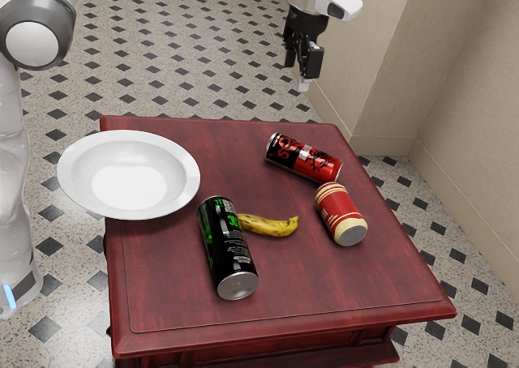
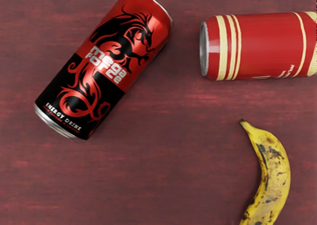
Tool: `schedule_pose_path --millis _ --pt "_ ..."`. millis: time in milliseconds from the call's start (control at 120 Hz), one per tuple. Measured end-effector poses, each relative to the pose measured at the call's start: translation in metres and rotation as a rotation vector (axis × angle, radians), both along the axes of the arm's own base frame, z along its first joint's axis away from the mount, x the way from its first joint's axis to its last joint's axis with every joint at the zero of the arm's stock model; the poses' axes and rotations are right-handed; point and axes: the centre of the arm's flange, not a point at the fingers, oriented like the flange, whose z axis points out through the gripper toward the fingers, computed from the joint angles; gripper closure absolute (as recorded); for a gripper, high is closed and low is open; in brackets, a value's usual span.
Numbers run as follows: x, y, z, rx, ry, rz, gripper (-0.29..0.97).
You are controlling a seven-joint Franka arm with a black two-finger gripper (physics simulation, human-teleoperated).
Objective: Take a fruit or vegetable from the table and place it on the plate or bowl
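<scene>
- The pincer (image 1: 302, 70) hangs high over the counter's (image 1: 324, 287) far edge, fingers parted, gripping nothing.
- Nearest beneath it lie a dragon-print can (image 1: 303, 157) and a striped red can (image 1: 340, 214), both on their sides.
- Farther out, the banana (image 1: 269, 224) rests with one end against a green-black can (image 1: 228, 246); a clean grasp likely means closing across its free middle.
- Farthest off: the white plate (image 1: 73, 153).

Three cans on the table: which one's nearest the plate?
The black-and-green can, lying between the plate and the banana; the red-and-black can and the red cream-striped can lie farther toward the exterior view's right.
</scene>
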Motion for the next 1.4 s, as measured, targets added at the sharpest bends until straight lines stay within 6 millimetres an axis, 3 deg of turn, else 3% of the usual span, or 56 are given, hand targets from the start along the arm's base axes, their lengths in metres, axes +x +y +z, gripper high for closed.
schedule_pose_path --millis 275,308,350,375,425,475,567,617,658,775,825,867,958,1142,1200,1300,1400 --pt "-0.001 -0.002 0.002 0.002 -0.003 -0.006 0.0" --pt "-0.008 -0.002 0.025 0.005 -0.048 -0.009 0.0" --pt "-0.025 -0.003 0.074 0.007 -0.139 -0.013 0.0" --pt "-0.034 -0.003 0.093 0.009 -0.174 -0.015 0.0" --pt "-0.044 -0.004 0.111 0.01 -0.199 -0.019 0.0" --pt "-0.047 -0.007 0.114 0.01 -0.193 -0.024 0.0" --pt "-0.024 -0.012 0.085 0.02 -0.113 -0.031 0.0" --pt "-0.01 -0.029 0.066 0.02 -0.07 -0.062 0.0" --pt "-0.001 -0.061 0.052 0.019 -0.039 -0.12 0.0" --pt "0.007 -0.176 0.013 0.034 0.026 -0.32 0.0" --pt "0.008 -0.207 -0.002 0.048 0.042 -0.371 0.0" --pt "0.009 -0.22 -0.01 0.057 0.05 -0.39 0.0" --pt "0.024 -0.229 -0.034 0.069 0.075 -0.387 0.0" --pt "0.037 -0.236 -0.05 0.067 0.067 -0.373 0.0" --pt "0.04 -0.235 -0.073 0.073 0.087 -0.366 0.0" --pt "0.029 -0.202 -0.115 0.047 0.129 -0.312 0.0" --pt "0.01 -0.174 -0.131 0.006 0.116 -0.257 0.0"
